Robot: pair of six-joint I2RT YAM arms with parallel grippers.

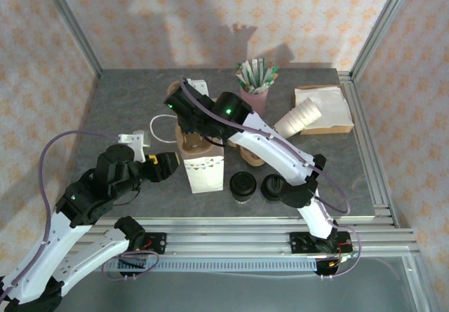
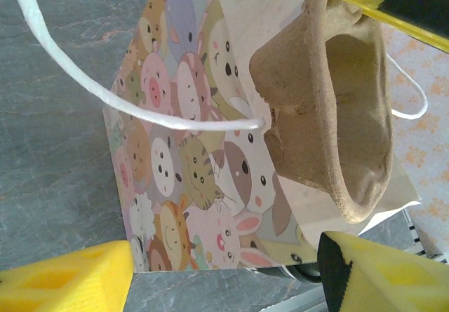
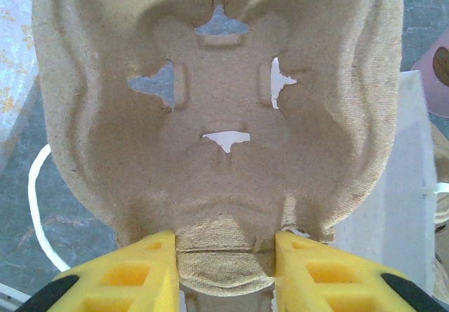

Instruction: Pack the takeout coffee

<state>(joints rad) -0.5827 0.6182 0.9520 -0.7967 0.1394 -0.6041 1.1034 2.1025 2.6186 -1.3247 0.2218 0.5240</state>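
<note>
one takeout coffee [image 1: 242, 184], a small pale paper cup capped with a round black plastic lid, stands upright on the grey stone-look surface [image 1: 126, 102] near its front edge, with neither arm touching it. a lower black lid piece [image 1: 272, 184] lies just beside it at 3 o'clock, partly under the right arm. at 9 o'clock of the coffee stands a white paper bag [image 1: 204, 174]. the left wrist view shows the bag's side printed with cartoon animals and a white cord handle [image 2: 140, 109] looping off its mouth. a brown moulded-pulp cup carrier [image 3: 224, 116] hangs tilted, partly inside the bag's mouth. the right pincer [image 3: 224, 273] is clamped on the carrier's rim, a yellow finger at each side of the pinched edge. the left pincer [image 1: 167, 166] sits just beside the bag at 9 o'clock, its yellow fingers spread wide and gripping nothing. farther back, from 12 to 2 o'clock of the coffee, are a pink cup of paper-wrapped sticks [image 1: 254, 91], a toppled stack of cream cups [image 1: 298, 119] and a flat cardboard box [image 1: 330, 119].
</note>
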